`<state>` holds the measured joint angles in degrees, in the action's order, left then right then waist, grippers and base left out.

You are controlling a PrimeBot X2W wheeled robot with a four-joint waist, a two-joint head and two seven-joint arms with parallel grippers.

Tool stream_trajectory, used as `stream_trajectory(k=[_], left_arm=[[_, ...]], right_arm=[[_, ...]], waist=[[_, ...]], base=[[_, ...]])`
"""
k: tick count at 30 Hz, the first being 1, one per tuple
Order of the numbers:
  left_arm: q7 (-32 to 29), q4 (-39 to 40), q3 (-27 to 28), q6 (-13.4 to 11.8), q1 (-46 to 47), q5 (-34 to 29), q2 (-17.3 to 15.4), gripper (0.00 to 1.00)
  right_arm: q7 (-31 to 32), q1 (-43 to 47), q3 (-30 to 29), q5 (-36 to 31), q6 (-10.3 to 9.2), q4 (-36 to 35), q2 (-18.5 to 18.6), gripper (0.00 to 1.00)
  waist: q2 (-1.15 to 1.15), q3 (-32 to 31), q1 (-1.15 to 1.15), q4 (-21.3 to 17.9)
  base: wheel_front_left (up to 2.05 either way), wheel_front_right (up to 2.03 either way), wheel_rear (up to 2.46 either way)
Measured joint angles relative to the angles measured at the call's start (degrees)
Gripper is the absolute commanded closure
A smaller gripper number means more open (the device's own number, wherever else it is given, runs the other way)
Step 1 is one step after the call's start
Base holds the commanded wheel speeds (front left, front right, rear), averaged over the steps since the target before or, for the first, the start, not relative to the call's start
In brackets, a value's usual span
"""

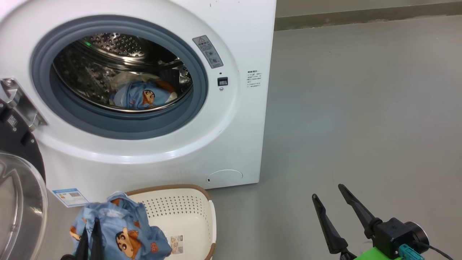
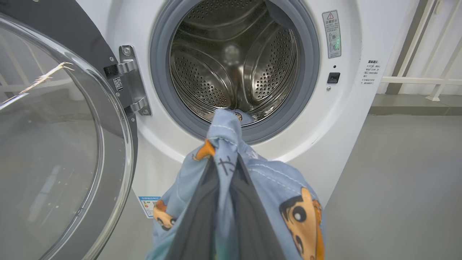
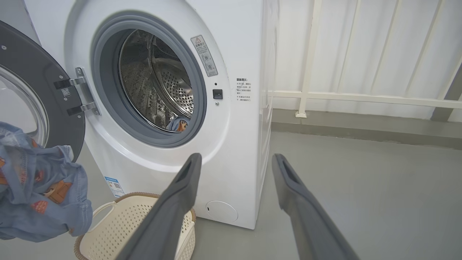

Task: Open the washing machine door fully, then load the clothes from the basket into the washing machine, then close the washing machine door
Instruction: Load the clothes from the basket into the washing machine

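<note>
Clothes (image 1: 124,231) pinched aloft in left gripper (image 2: 224,160) beside basket (image 1: 187,209); right gripper (image 1: 327,192) spread, well apart from both.

The washing machine door (image 1: 18,202) hangs open at the left of the washing machine (image 1: 231,144), with clothes (image 1: 142,97) lying in its drum (image 1: 119,45). The left tool (image 1: 92,226) pinches a blue printed garment (image 1: 124,231) over the basket (image 1: 180,213); the right tool (image 1: 327,192) has its fingers spread above the floor (image 1: 361,108)

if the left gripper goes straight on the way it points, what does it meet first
Probably the lower lip of the grey gasket, or just over it into the steel drum; depth is unclear. The left gripper is shut on a blue printed garment.
</note>
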<state>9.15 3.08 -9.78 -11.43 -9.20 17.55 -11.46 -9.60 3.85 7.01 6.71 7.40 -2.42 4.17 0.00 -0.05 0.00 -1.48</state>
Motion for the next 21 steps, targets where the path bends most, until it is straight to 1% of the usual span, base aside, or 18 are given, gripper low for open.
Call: stream_trajectory(k=[21], left_arm=[[-0.4, 0.0, -0.3, -0.1, 0.1, 1.2, 0.0, 1.00]], right_arm=[[0.2, 1.0, -0.1, 0.0, 0.00, -0.4, -0.2, 0.00]], waist=[[0.00, 0.1, 0.00, 0.6]], base=[[0.00, 0.00, 0.00]])
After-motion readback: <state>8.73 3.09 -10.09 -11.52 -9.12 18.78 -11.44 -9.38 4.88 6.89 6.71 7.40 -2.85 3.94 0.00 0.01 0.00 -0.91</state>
